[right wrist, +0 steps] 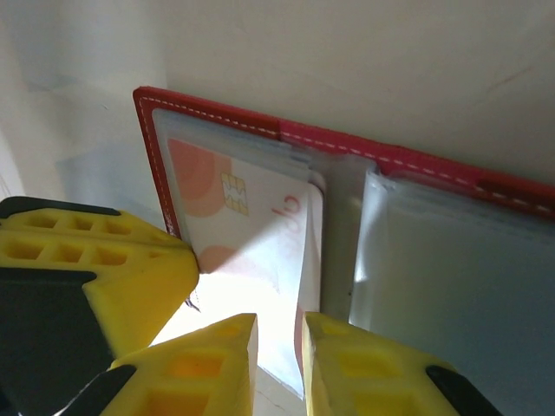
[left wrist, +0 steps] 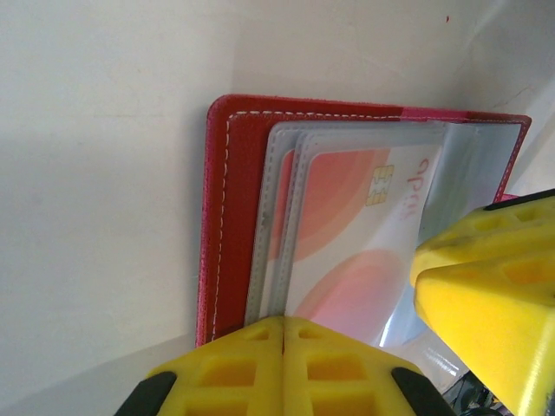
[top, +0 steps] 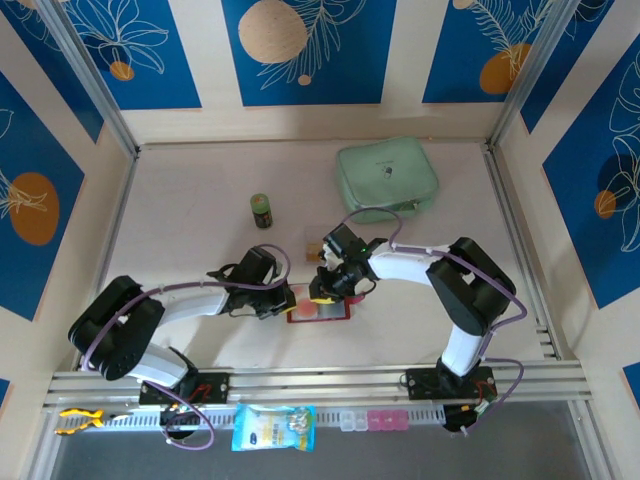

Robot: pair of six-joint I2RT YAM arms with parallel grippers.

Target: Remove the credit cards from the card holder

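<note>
On table point(top: 200, 230) — red card holder point(left wrist: 234, 217), open

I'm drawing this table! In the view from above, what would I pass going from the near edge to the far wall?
blue snack packet → red card holder → small green jar → mint-green pouch
</note>
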